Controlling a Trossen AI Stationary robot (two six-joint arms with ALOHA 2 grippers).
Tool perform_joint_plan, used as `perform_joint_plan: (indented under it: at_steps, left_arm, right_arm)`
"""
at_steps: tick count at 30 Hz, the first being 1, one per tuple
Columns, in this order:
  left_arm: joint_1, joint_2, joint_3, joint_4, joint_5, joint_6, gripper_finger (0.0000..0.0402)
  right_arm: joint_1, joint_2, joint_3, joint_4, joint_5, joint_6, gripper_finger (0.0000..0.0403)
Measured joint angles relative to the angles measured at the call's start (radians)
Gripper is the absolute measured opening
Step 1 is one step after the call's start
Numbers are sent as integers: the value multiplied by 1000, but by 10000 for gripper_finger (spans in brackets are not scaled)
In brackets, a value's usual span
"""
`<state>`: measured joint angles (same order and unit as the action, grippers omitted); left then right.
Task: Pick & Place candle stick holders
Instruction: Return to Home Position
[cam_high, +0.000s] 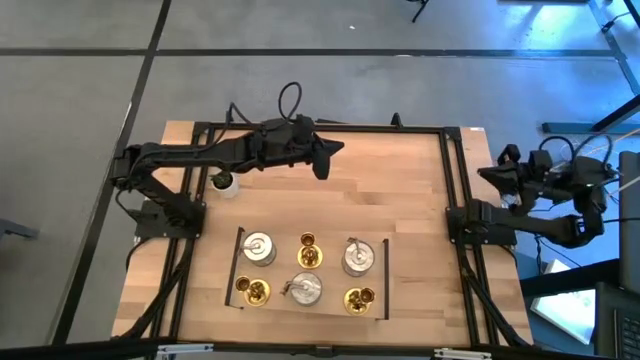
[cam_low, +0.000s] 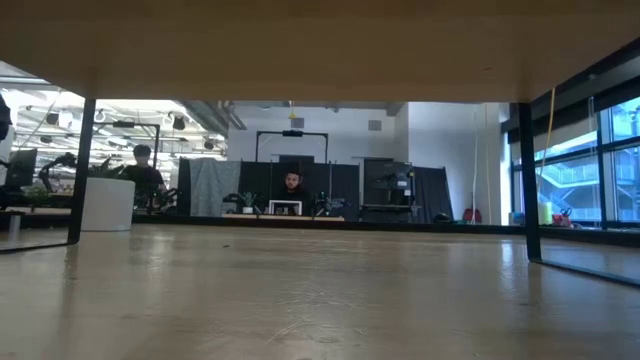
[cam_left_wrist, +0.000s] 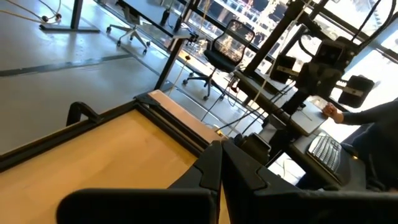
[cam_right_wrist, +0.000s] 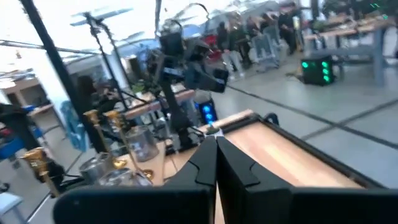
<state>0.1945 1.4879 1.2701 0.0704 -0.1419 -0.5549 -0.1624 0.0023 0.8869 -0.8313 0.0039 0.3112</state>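
Observation:
Six candle stick holders stand in two rows near the table's front centre: silver-grey ones (cam_high: 258, 247), (cam_high: 357, 256), (cam_high: 304, 289) and gold ones (cam_high: 309, 250), (cam_high: 252, 290), (cam_high: 359, 298). Some show blurred in the right wrist view, such as a gold one (cam_right_wrist: 93, 119). My left gripper (cam_high: 325, 162) (cam_left_wrist: 221, 150) hangs shut and empty above the table's far middle, well behind the holders. My right gripper (cam_high: 485, 173) (cam_right_wrist: 215, 144) is shut and empty, drawn back at the table's right edge. The low view shows neither gripper.
The holders stand on a raised wooden shelf with black metal legs. A small white-and-green object (cam_high: 224, 182) sits at the far left under my left arm. Black frame rails (cam_high: 455, 170) run along the table's sides. People sit in the room beyond (cam_low: 292, 183).

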Motion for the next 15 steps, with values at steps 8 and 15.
perform_joint_plan:
  at_steps: [8,15]
  left_arm:
    - [20,0,0,1,48,-17,2]
    - [20,0,0,1,96,-34,2]
  right_arm:
    - [-95,2,-119,58,-117,15,4]
    - [-138,1,-220,165,-117,22,4]
